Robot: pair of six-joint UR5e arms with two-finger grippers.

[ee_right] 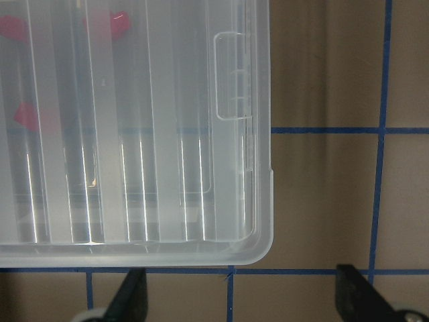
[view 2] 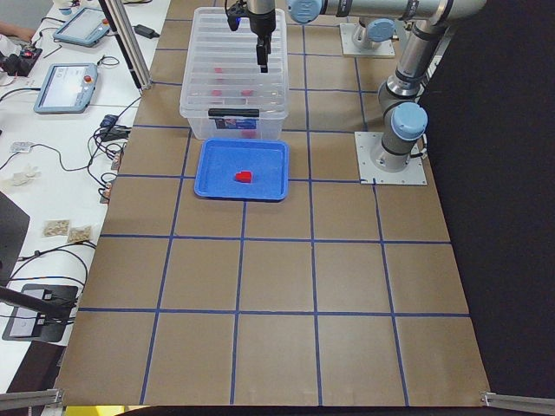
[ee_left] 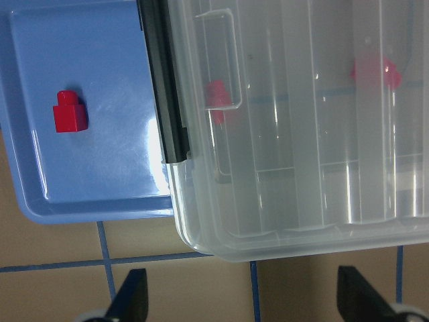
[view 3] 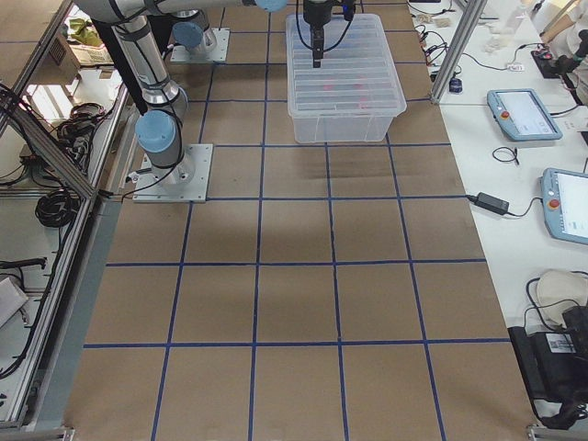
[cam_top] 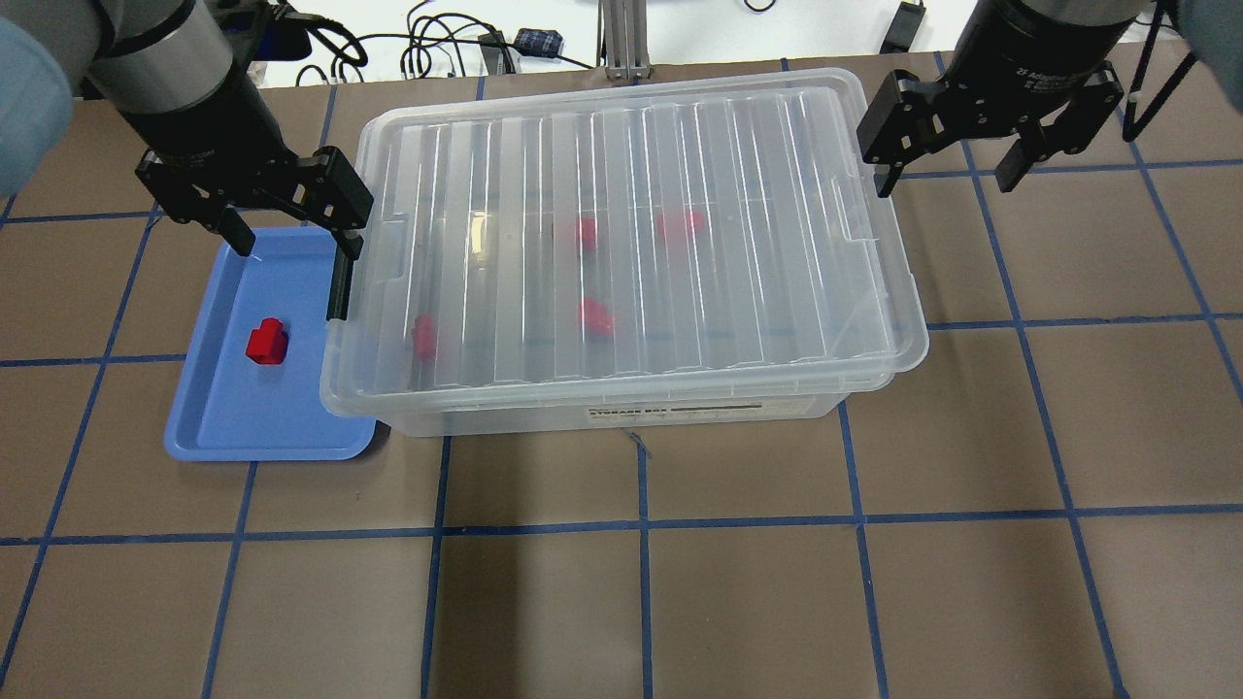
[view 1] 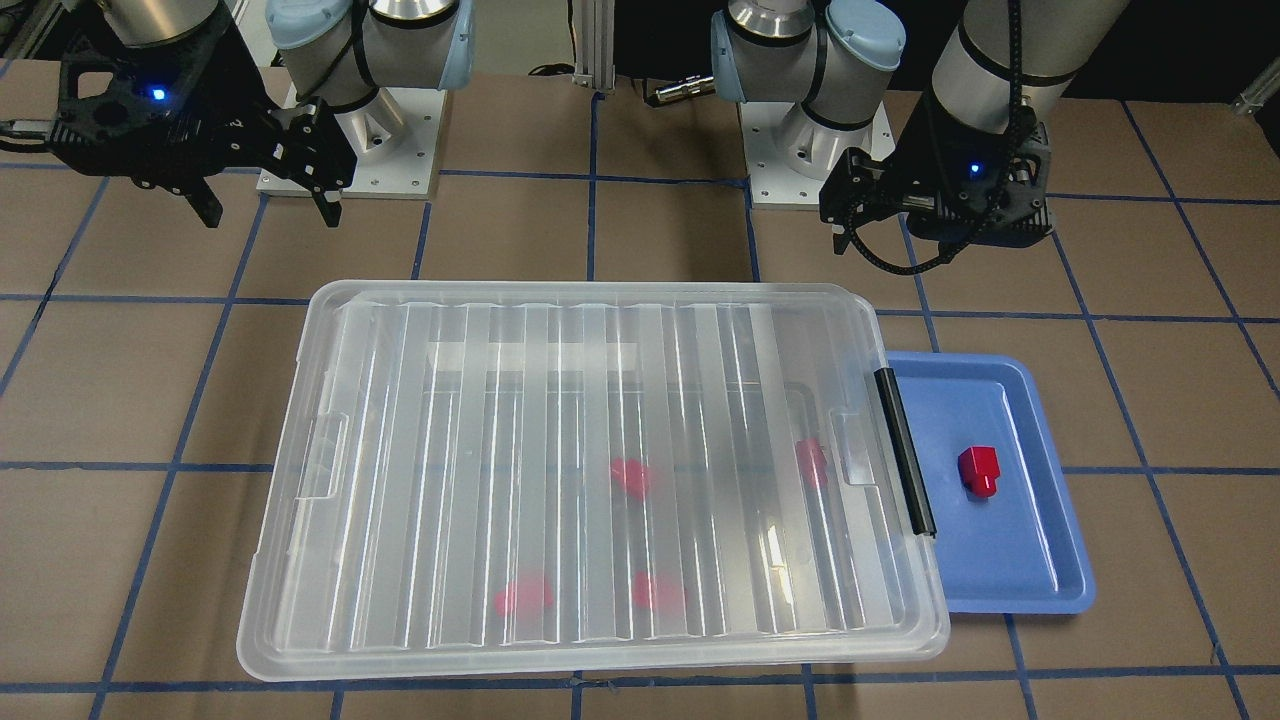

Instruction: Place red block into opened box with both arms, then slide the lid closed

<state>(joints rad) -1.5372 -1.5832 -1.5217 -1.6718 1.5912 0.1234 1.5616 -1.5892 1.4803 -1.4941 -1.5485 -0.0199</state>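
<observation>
One red block [cam_top: 266, 342] [view 1: 978, 470] [ee_left: 70, 113] lies alone on a blue tray [cam_top: 233, 427]. The clear box [cam_top: 621, 413] holds several more red blocks [view 1: 630, 475], blurred under the ribbed lid [cam_top: 631, 223] [ee_right: 134, 134]. The lid covers nearly the whole box. Only the black bar [view 1: 905, 452] [ee_left: 164, 87] at the tray end shows uncovered. My left gripper [cam_top: 291, 238] [ee_left: 244, 298] hangs open above the tray's far corner, beside the bar, holding nothing. My right gripper [cam_top: 944, 175] [view 1: 270, 210] is open and empty above the table past the box's other end.
The blue tray touches the box's short side. Both arm bases [view 1: 350, 130] stand behind the box. Cables [cam_top: 437, 49] run along the table's far edge. Tablets [view 2: 65, 87] lie on a side bench. Brown table with blue grid lines surrounds the box.
</observation>
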